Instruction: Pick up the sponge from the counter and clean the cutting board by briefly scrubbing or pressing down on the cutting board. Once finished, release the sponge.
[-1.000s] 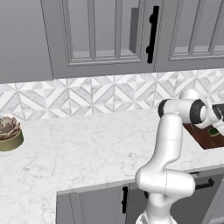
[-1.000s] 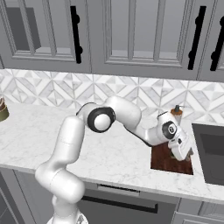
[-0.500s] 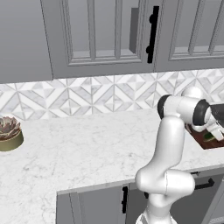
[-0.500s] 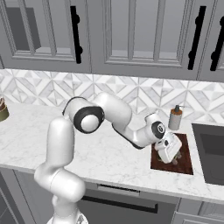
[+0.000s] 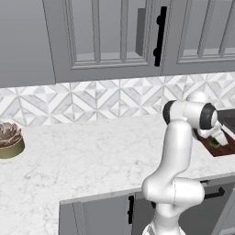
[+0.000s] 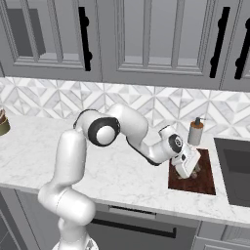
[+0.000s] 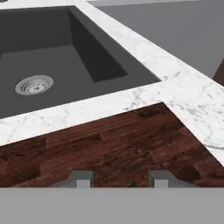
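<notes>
The dark reddish-brown cutting board (image 6: 205, 178) lies on the white marble counter (image 6: 122, 171) just left of the sink. My gripper (image 6: 188, 173) is low over the board's left half, shut on the sponge (image 5: 214, 142), which shows as a small green patch under the hand. In the hand view the board (image 7: 113, 144) spreads right under the fingertips (image 7: 83, 178), and only a sliver of green sponge (image 7: 131, 185) shows between them. In the left base view the gripper (image 5: 215, 139) sits on the board (image 5: 225, 149) at the right edge.
A dark sink (image 7: 52, 57) with a round drain (image 7: 34, 84) lies just beyond the board. A soap bottle (image 6: 196, 132) stands behind the board by the patterned backsplash. A potted succulent (image 5: 9, 141) stands far left on the counter.
The hand has come down onto the board with the sponge and shifted toward the board's left half; the arm's elbow has swung round.
</notes>
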